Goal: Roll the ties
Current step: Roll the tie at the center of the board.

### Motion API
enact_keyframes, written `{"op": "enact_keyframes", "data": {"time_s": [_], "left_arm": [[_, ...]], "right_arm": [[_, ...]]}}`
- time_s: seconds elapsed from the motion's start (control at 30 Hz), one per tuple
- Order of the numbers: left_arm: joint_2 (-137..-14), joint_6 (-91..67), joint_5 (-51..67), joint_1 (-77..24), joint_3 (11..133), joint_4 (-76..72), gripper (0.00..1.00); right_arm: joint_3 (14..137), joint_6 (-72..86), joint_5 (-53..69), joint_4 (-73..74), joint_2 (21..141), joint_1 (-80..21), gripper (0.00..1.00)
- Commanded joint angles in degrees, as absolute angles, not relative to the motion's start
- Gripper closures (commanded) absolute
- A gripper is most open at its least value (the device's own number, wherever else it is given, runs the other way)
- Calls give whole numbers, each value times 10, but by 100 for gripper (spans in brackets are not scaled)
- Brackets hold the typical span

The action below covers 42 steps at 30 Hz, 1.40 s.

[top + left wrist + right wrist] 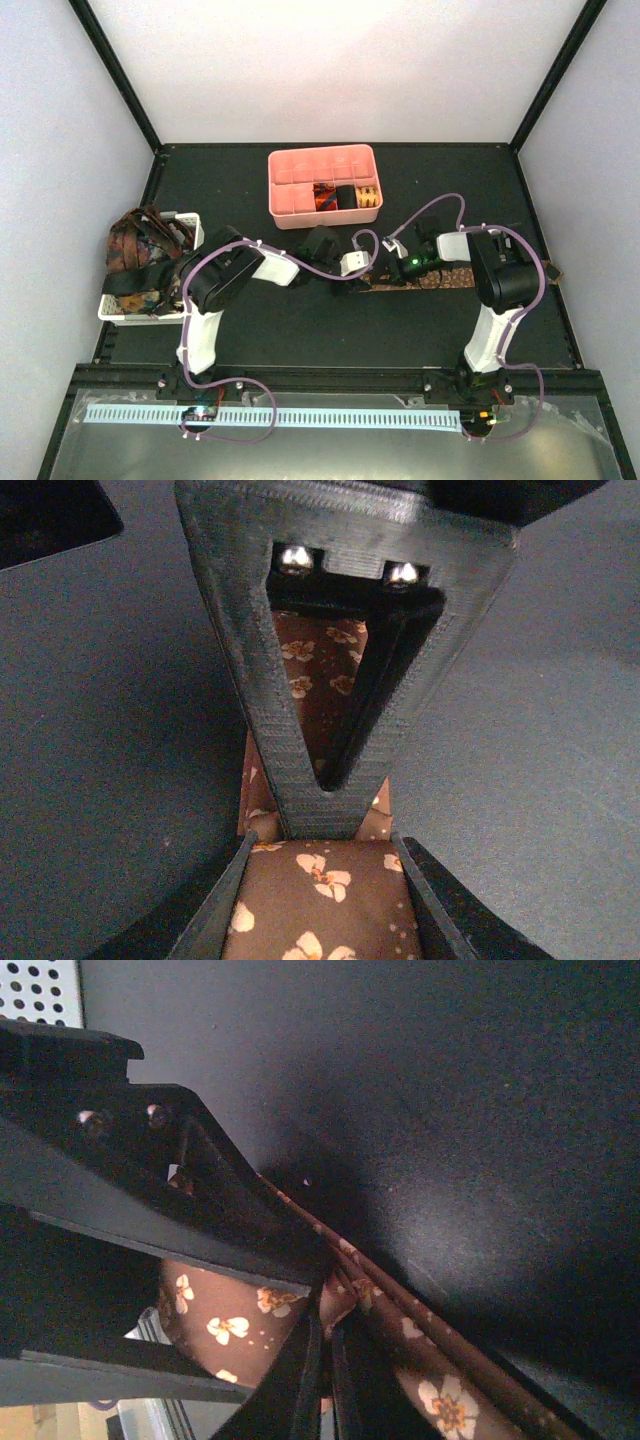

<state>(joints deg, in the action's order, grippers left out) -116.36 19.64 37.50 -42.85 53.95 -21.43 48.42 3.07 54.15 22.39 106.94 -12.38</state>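
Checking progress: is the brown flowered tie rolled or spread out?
Mostly spread: the brown tie lies flat in a strip on the table. The right wrist view shows one curled part; how much, cannot tell.

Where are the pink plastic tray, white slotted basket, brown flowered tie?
Pink plastic tray [300, 168]: top view, bare compartment.
White slotted basket [135, 314]: top view, near wall.
Brown flowered tie [320, 890]: left wrist view, folded fabric.

This looks like a robotics lab test cell. Plain white walls enclose three sides of a matte black tabletop, with black frame posts at the corners. The left arm and right arm are bolted at its near edge, with purple cables looped along them.
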Motion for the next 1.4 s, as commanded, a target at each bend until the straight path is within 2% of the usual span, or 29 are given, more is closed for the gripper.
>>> {"op": "enact_keyframes", "data": {"time_s": [0.0, 0.23, 0.3, 0.83, 1.03, 1.17, 1.37], "left_arm": [[-1162, 230, 341, -432, 537, -156, 64], [-1166, 233, 334, -432, 532, -147, 64], [-1168, 232, 334, -432, 537, -142, 63], [-1174, 233, 329, -432, 549, -126, 63], [-1172, 232, 328, -432, 546, -128, 63], [-1172, 230, 327, -432, 546, -127, 63], [-1173, 231, 326, -432, 547, -127, 63]], "right_arm": [[497, 11, 558, 249, 1047, -107, 91], [493, 25, 605, 244, 1014, -105, 67], [497, 29, 604, 243, 1015, -112, 64], [519, 24, 492, 262, 1068, -162, 61], [515, 15, 454, 279, 1051, -163, 56], [519, 10, 443, 296, 1029, -163, 48], [513, 11, 442, 297, 1009, -163, 56]]}}
